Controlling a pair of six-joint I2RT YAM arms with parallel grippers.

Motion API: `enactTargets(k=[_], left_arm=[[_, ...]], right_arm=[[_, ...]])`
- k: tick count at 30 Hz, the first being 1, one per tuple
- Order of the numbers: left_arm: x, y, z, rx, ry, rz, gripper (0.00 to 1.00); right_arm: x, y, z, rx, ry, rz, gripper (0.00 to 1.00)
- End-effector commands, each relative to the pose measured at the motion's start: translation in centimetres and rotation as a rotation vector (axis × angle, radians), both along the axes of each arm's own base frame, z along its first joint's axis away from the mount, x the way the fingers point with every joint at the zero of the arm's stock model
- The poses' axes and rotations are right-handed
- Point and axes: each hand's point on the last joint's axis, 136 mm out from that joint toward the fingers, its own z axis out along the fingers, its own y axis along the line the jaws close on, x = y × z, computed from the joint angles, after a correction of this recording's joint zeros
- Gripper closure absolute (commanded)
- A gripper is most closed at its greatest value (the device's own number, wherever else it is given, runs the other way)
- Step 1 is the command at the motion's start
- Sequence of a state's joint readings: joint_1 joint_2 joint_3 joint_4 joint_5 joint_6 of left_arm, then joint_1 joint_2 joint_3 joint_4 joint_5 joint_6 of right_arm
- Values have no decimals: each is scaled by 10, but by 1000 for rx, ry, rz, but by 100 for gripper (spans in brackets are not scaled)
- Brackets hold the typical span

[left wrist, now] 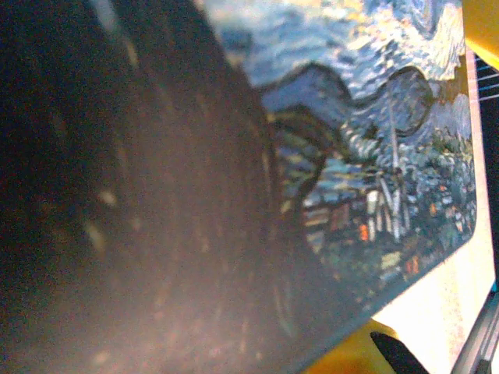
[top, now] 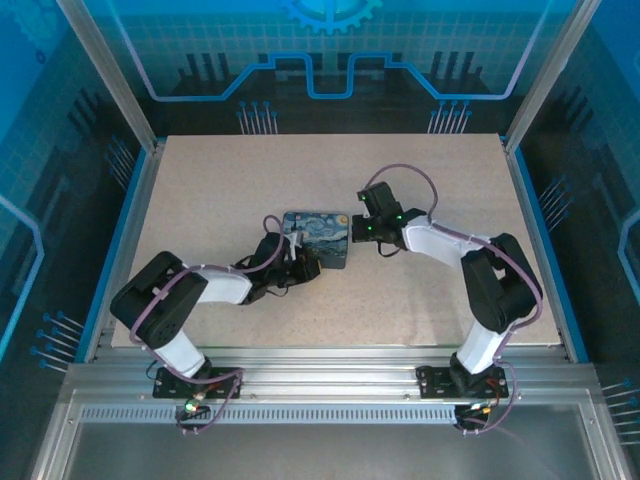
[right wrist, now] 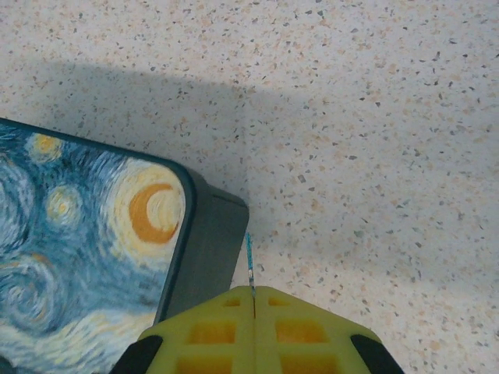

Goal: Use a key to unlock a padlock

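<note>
One shallow rectangular box (top: 317, 236) with rounded corners, its lid printed with a swirling night-sky painting in blue and yellow, lies flat near the middle of a beige speckled tabletop (top: 210, 180). Its side wall is plain dark grey-blue. Blue translucent panels (top: 330, 45) enclose the table; grey aluminium rails (top: 320, 385) run along the near edge.

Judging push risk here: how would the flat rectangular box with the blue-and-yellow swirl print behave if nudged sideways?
The flat rectangular swirl-print box would probably slide, not tip: it lies low and wide on the speckled table. Its straight dark side wall and clean corner suggest a stiff shell. The smooth lid may be slippery to pinch.
</note>
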State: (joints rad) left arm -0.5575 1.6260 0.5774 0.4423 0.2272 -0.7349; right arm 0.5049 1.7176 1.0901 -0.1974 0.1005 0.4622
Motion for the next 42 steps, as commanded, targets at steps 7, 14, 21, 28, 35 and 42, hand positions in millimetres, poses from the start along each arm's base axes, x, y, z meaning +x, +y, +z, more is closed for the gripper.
enactTargets(k=[7, 14, 21, 28, 35, 42], left_arm=[[-10, -4, 14, -6, 184, -71, 100], [-3, -22, 28, -130, 224, -75, 100], [2, -34, 38, -198, 249, -99, 100], [6, -41, 47, -261, 250, -109, 100], [6, -40, 46, -266, 254, -106, 100], [5, -26, 28, -210, 242, -44, 91]], right_arm=[[-30, -4, 31, 112, -46, 72, 100], [-77, -5, 54, 267, -79, 147, 100], [-119, 2, 60, 443, -61, 220, 100], [-137, 8, 57, 564, -31, 232, 100], [-144, 14, 41, 600, 10, 228, 100], [-142, 12, 38, 580, 0, 206, 100]])
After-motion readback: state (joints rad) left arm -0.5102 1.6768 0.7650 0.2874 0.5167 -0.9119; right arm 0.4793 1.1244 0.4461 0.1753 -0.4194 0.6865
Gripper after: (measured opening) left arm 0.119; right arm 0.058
